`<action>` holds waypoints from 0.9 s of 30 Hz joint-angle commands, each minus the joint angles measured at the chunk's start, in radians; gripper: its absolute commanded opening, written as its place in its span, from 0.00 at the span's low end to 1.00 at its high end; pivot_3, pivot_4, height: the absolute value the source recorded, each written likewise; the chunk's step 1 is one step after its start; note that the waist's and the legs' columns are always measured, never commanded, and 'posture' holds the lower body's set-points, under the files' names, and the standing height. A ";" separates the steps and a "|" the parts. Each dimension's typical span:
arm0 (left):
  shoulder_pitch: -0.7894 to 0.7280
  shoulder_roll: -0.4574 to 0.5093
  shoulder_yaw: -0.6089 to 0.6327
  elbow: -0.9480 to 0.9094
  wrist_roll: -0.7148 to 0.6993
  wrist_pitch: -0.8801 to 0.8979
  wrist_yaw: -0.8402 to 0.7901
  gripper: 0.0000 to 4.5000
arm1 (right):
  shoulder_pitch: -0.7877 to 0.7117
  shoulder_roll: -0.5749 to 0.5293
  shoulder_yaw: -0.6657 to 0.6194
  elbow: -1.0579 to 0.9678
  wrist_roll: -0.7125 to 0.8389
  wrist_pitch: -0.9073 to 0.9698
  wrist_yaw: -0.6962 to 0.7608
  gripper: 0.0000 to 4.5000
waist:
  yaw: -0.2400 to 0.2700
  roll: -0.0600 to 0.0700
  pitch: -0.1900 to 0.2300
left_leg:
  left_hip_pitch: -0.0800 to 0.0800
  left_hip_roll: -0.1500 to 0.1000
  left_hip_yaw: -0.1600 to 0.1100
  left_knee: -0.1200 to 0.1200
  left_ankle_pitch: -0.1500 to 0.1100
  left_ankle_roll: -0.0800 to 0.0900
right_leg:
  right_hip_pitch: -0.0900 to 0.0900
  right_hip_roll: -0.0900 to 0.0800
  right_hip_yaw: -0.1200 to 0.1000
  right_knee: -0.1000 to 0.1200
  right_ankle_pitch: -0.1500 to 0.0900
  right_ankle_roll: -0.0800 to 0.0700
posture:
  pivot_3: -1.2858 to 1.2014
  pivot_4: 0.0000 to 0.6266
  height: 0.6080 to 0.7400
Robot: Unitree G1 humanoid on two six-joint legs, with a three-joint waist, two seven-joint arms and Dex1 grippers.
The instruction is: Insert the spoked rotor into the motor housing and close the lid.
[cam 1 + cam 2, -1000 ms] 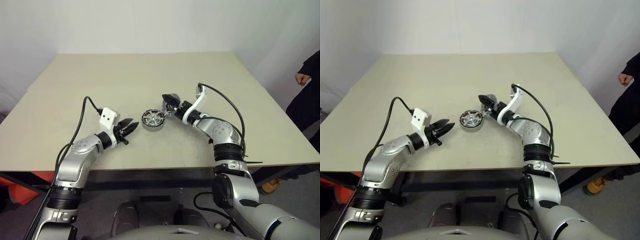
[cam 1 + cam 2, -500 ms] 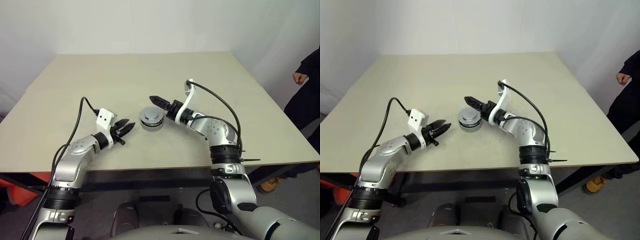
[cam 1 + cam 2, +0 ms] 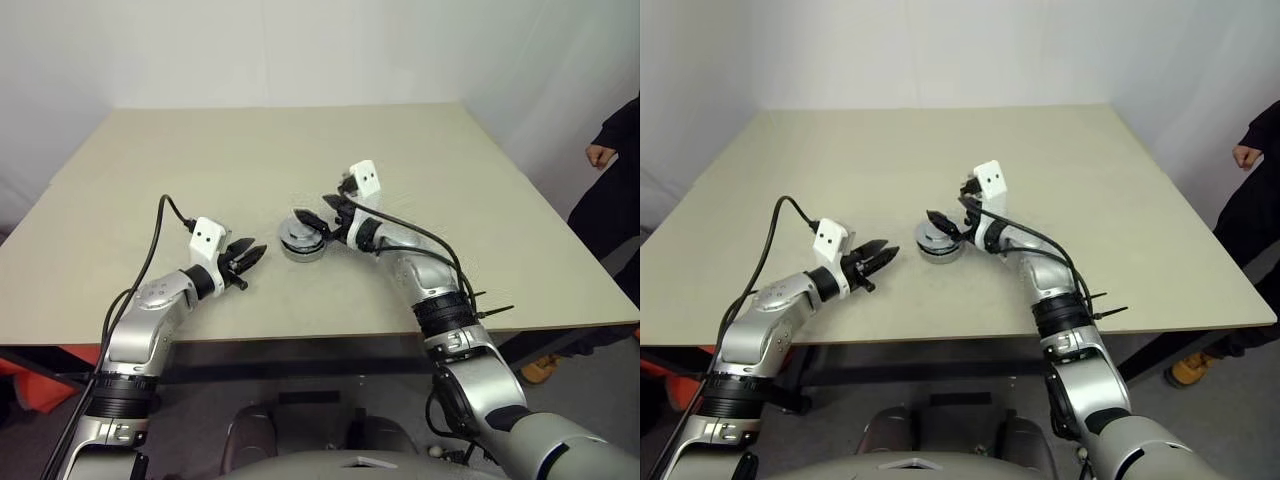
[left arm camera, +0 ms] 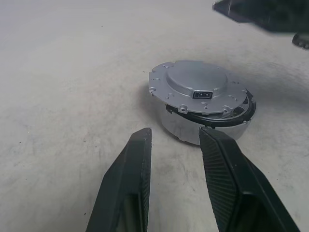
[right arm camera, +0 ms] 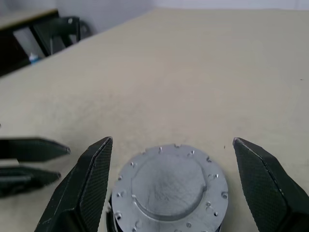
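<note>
Straddling the round silver metal lid (image 5: 170,191) resting slightly askew on the black-rimmed silver motor housing (image 4: 212,121) mid-tabletop (image 3: 300,150), the wide-open, empty right end effector (image 3: 318,220) looks poised to seat it, while the part-open, empty left end effector (image 3: 247,254) waits just beside.

I see a plain beige table (image 3: 200,160), matte top with faint scuffs. White wall (image 3: 300,50) directly behind the table's far edge. A person (image 3: 615,190) in dark clothing stands off the table's right side, one hand (image 3: 600,155) just past that edge. Their tan shoe (image 3: 545,370) is on the grey floor below the table's near right corner. Something orange (image 3: 30,375) sits under the table's near left corner; can't tell what.
</note>
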 commanded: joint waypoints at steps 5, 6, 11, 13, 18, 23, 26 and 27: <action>-0.016 0.001 0.009 -0.016 0.003 -0.025 -0.002 0.37 | -0.068 0.042 -0.005 0.132 -0.057 -0.101 -0.003 1.00 | -0.003 0.000 0.000 | 0.000 0.000 0.000 0.001 0.000 0.001 | 0.000 0.000 0.000 0.000 0.000 0.000 | 0.52 0.00 1.00; -0.014 0.000 0.008 -0.018 0.003 -0.025 -0.002 0.37 | -0.073 0.047 -0.007 0.151 -0.063 -0.109 -0.004 1.00 | -0.003 0.000 0.000 | 0.000 0.000 0.000 0.001 -0.001 0.001 | 0.000 0.000 0.000 0.001 0.000 0.000 | 0.52 0.00 1.00; -0.006 -0.001 0.009 -0.027 0.003 -0.024 0.001 0.37 | -0.097 0.070 -0.007 0.234 -0.088 -0.132 -0.006 1.00 | -0.003 0.000 0.000 | 0.000 0.000 0.000 0.002 -0.002 0.004 | 0.001 0.000 0.000 0.001 0.000 -0.001 | 0.52 0.00 1.00; -0.003 0.000 0.011 -0.029 0.003 -0.025 0.002 0.37 | -0.097 0.076 -0.004 0.256 -0.097 -0.141 -0.002 1.00 | -0.003 0.000 0.000 | 0.000 0.000 0.000 0.002 -0.003 0.004 | 0.001 0.000 0.000 0.001 0.000 -0.001 | 0.52 0.00 1.00; 0.001 0.002 0.014 -0.035 0.001 -0.023 0.006 0.37 | -0.106 0.085 -0.003 0.315 -0.123 -0.178 -0.006 1.00 | -0.004 0.000 0.000 | 0.000 0.001 0.000 0.004 -0.004 0.006 | 0.001 0.000 0.000 0.001 0.000 -0.001 | 0.52 0.00 1.00; 0.004 0.004 0.020 -0.040 -0.004 -0.015 0.010 0.38 | -0.109 0.074 0.018 0.326 -0.163 -0.220 0.004 0.90 | -0.004 0.000 0.000 | 0.001 0.001 0.000 0.004 -0.004 0.006 | 0.002 0.000 0.000 0.002 0.001 -0.001 | 0.52 0.00 1.00; -0.001 0.009 0.034 -0.031 -0.011 -0.011 0.010 0.38 | -0.109 0.058 0.026 0.312 -0.183 -0.235 0.017 0.71 | -0.004 0.000 0.000 | 0.001 0.001 0.000 0.004 -0.004 0.006 | 0.002 0.000 0.000 0.002 0.001 -0.002 | 0.52 0.00 1.00; -0.003 0.010 0.037 -0.028 -0.013 -0.010 0.011 0.38 | -0.109 0.054 0.027 0.308 -0.186 -0.236 0.021 0.68 | -0.004 0.000 0.000 | 0.001 0.001 0.000 0.004 -0.004 0.006 | 0.002 0.000 0.000 0.002 0.001 -0.002 | 0.52 0.00 1.00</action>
